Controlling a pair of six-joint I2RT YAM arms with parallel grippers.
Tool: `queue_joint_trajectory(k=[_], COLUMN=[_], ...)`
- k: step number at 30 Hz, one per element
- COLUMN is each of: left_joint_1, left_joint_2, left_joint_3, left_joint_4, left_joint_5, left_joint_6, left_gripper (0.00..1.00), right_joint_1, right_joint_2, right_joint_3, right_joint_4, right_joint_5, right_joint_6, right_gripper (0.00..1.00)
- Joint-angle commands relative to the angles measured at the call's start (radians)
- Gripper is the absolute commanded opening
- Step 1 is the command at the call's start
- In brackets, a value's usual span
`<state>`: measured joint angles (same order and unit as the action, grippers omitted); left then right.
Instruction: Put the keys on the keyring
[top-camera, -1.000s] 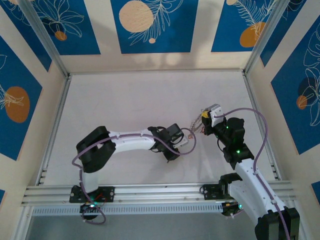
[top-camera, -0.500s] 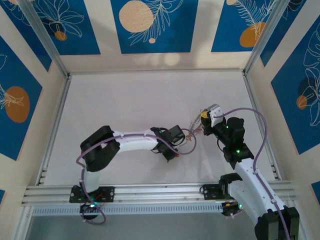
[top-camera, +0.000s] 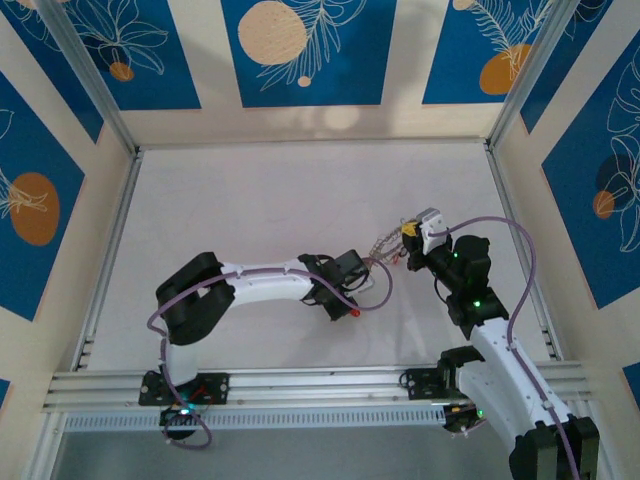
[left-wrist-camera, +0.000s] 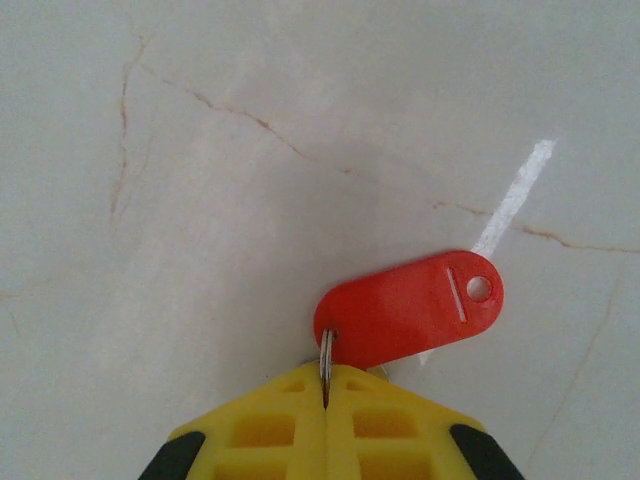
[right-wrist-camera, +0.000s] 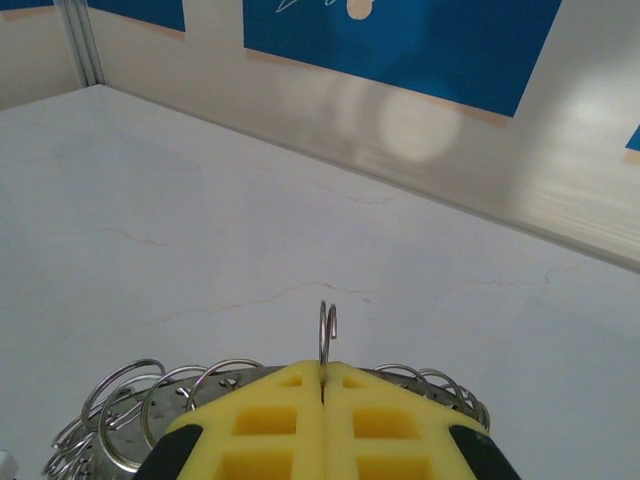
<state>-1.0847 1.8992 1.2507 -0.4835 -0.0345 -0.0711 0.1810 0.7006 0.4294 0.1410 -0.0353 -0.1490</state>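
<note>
The red key (left-wrist-camera: 410, 308) is pinched by its small loop (left-wrist-camera: 326, 350) in the shut left gripper (left-wrist-camera: 325, 385), its long side stuck out sideways; the keyring (right-wrist-camera: 160, 415) is held tight in the right gripper (right-wrist-camera: 325, 372), near, ahead and right of the key.

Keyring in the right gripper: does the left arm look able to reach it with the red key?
Probably yes. The left gripper, shut on the red key, is close to the keyring held by the right gripper, with bare table between.
</note>
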Motion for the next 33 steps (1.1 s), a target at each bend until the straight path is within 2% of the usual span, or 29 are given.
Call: queue_joint_trajectory(k=[1, 6, 10, 15, 19, 22, 25, 27, 33], left_joint_1=[-0.001, 0.021, 0.064, 0.155, 0.255, 0.288, 0.295, 0.301, 0.329], left_joint_2=[-0.036, -0.053, -0.123, -0.350, -0.536, -0.677, -0.788, -0.820, -0.797], left_joint_3=[-0.021, -0.030, -0.063, -0.153, -0.219, -0.276, -0.348, -0.381, -0.378], left_joint_4=[-0.004, -0.001, -0.001, 0.025, 0.037, 0.037, 0.077, 0.134, 0.166], left_joint_5=[0.024, 0.092, 0.204, 0.287, 0.416, 0.412, 0.355, 0.298, 0.390], left_joint_6=[0.020, 0.052, 0.104, 0.189, 0.304, 0.461, 0.621, 0.646, 0.743], left_gripper=[0.01, 0.00, 0.00, 0.00, 0.00, 0.00, 0.00, 0.00, 0.00], right_joint_1=[-0.003, -0.004, 0.000, 0.057, 0.128, 0.188, 0.284, 0.332, 0.463], right_joint_2=[-0.023, -0.020, -0.011, 0.006, 0.016, 0.031, 0.063, 0.113, 0.262], right_joint_3=[0.011, 0.001, 0.011, 0.008, 0.015, 0.028, 0.058, 0.094, 0.202], right_joint_4=[0.025, 0.037, -0.001, -0.011, -0.021, -0.041, -0.087, -0.137, -0.264], right_joint_5=[-0.025, -0.037, -0.131, -0.201, -0.270, -0.335, -0.288, -0.265, -0.224], right_joint_6=[0.014, 0.015, -0.041, -0.197, -0.327, -0.415, -0.507, -0.569, -0.698], right_gripper=[0.00, 0.00, 0.00, 0.00, 0.00, 0.00, 0.00, 0.00, 0.00])
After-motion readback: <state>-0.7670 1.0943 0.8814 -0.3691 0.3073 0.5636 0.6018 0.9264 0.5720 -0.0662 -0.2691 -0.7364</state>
